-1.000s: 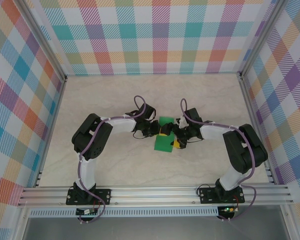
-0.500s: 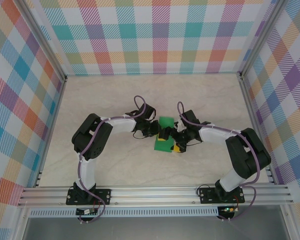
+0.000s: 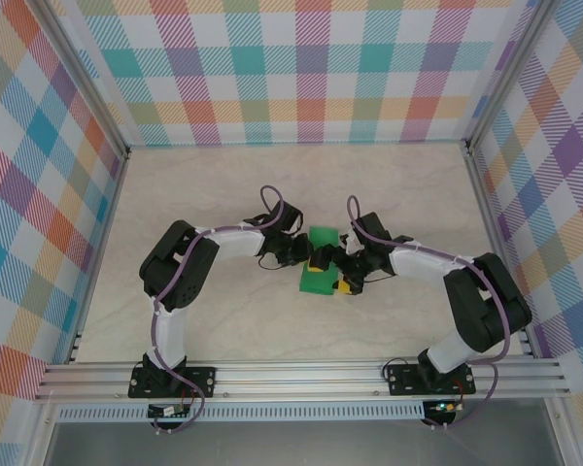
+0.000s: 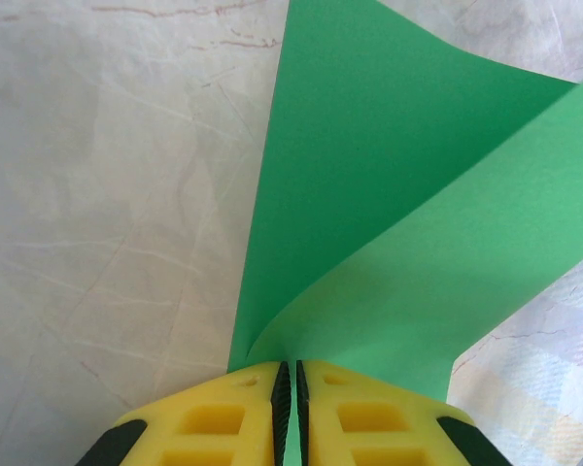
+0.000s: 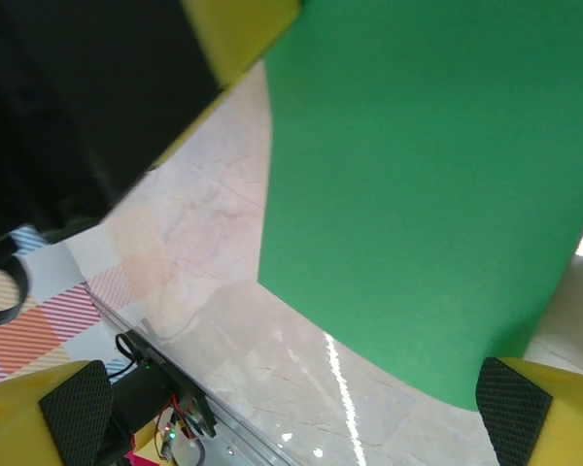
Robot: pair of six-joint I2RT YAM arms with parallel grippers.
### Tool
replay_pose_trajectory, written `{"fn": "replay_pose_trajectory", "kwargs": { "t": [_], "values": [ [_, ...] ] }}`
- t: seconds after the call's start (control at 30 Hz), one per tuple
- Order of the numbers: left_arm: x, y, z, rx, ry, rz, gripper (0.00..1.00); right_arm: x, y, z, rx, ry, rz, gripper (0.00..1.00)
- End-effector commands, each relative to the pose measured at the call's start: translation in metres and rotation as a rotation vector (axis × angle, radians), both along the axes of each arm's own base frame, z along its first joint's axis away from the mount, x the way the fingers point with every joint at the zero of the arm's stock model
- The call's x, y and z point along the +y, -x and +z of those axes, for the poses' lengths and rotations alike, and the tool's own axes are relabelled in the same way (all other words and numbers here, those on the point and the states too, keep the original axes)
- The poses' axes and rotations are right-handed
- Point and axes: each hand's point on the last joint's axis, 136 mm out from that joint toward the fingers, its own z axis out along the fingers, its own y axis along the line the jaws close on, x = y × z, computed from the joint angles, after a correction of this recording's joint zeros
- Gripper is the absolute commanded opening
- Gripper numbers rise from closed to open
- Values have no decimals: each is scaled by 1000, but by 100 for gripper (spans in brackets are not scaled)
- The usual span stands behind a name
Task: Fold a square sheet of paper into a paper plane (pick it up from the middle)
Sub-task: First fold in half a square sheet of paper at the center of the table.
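The left arm (image 3: 180,267) and the right arm (image 3: 471,291) are showing bulky black joint housings joined by white links. A purple cable (image 3: 155,335) is trailing along each arm, looping above the wrist and reaching black base plates (image 3: 172,377) at 6 o'clock. The left pincer (image 4: 289,374) is showing yellow fingers with moulded rectangular recesses and black trim. The right pincer (image 5: 291,403) is carrying black cross-hatched pads (image 5: 76,408) on yellow tips.

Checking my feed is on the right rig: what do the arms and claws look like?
The left arm and right arm are black with white link sections and looping purple cables. The left claw and right claw have yellow fingers with black textured pads.
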Motion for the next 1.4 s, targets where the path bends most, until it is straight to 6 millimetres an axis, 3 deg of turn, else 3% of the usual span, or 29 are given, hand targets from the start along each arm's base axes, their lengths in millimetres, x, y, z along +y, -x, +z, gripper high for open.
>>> {"fn": "replay_pose_trajectory", "kwargs": {
  "t": [0.0, 0.07, 0.17, 0.2, 0.23, 0.8, 1.07, 1.27, 1.37],
  "values": [
    [26, 15, -28, 75, -106, 18, 15, 5, -3, 8, -16, -29, 3, 88],
    [26, 15, -28, 76, -106, 19, 15, 4, -5, 5, -15, -11, -5, 73],
    [26, 15, -27, 75, -106, 18, 15, 0, -9, 4, -28, 8, -26, 31],
    [26, 15, -27, 75, -106, 18, 15, -1, -11, 3, -31, 14, -36, 11],
    [26, 15, -26, 74, -106, 16, 15, -3, -13, 1, -27, 21, -49, 0],
    [26, 16, -28, 77, -108, 11, 15, -15, -6, -28, 24, 39, -94, 0],
    [26, 16, -28, 79, -108, 10, 15, -22, 9, -56, 77, 84, -62, 0],
    [25, 15, -27, 77, -107, 10, 15, -23, 10, -47, 53, 93, -31, 0],
    [25, 15, -27, 77, -108, 10, 14, -18, 9, -31, 23, 50, -29, 0]
  ]
}}
